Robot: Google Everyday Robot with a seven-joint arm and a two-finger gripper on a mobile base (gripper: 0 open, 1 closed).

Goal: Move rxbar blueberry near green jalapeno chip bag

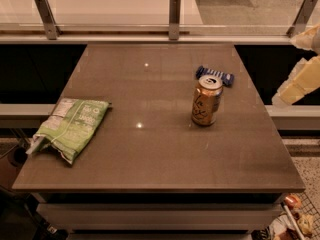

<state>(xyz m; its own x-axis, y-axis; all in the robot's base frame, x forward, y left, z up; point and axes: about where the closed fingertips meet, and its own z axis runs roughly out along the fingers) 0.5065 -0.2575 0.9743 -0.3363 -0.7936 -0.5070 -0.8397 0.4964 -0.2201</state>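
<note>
The rxbar blueberry is a small dark blue bar with white lettering, lying flat at the back right of the table, just behind the orange-gold can. The green jalapeno chip bag lies crumpled at the table's left edge, its white label panel at the far end. My gripper shows as pale cream parts at the right edge of the camera view, off the table's right side, to the right of the bar and apart from it.
The brown table stands before a glass rail with metal posts. The can stands upright between the bar and the table's front. Some clutter lies on the floor at the lower right.
</note>
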